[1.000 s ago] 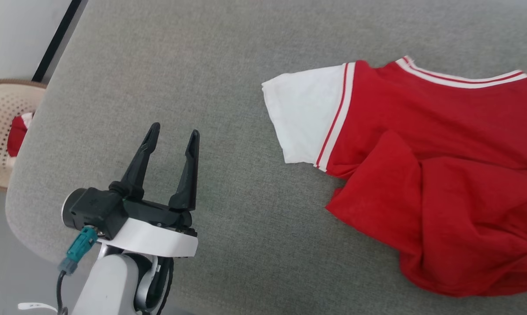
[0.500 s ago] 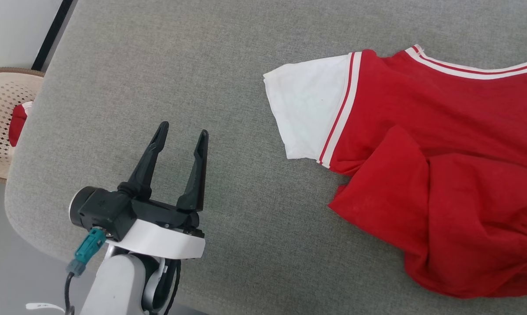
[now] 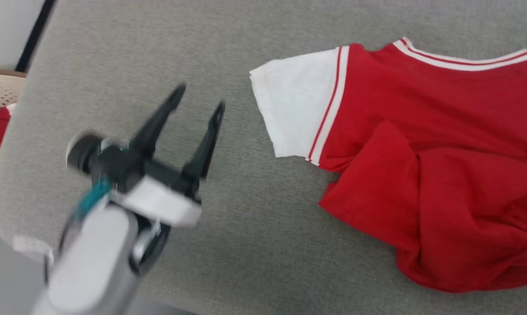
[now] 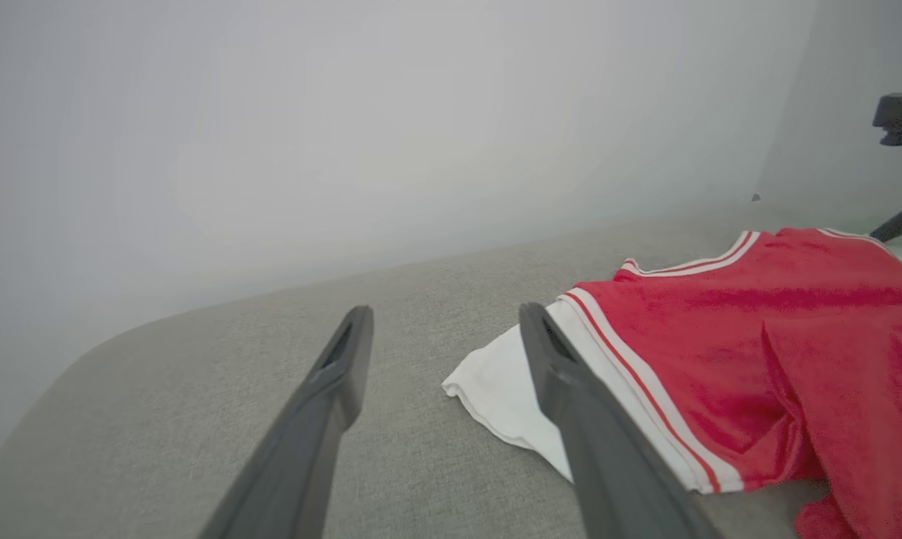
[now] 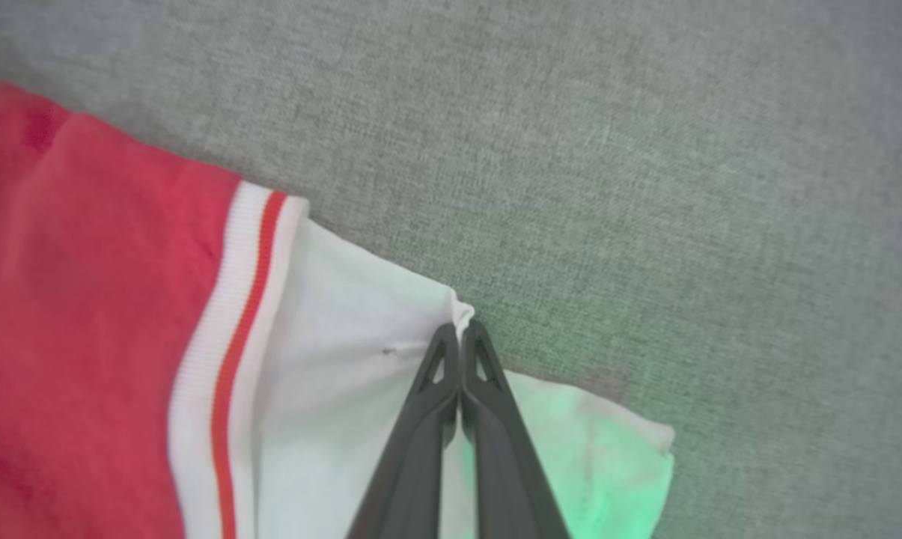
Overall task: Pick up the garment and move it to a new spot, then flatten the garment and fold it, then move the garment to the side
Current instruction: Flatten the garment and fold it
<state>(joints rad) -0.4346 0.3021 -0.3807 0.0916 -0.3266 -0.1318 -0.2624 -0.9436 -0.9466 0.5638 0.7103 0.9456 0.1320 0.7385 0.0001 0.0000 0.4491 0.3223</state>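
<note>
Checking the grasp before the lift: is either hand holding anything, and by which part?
The right hand is shut on the shirt, pinching the edge of its white sleeve. The left hand is open and empty.

The garment (image 3: 425, 122) was red, the padded surface (image 3: 254, 253) grey
Its sleeves were white, with red-and-white striped trim at seam and collar

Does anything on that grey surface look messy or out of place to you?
Yes: the red soft-knit shirt with white sleeves lies rumpled on the grey fabric surface, its lower part bunched and folded over itself. One white sleeve puckers where the right gripper is shut on its edge.
</note>
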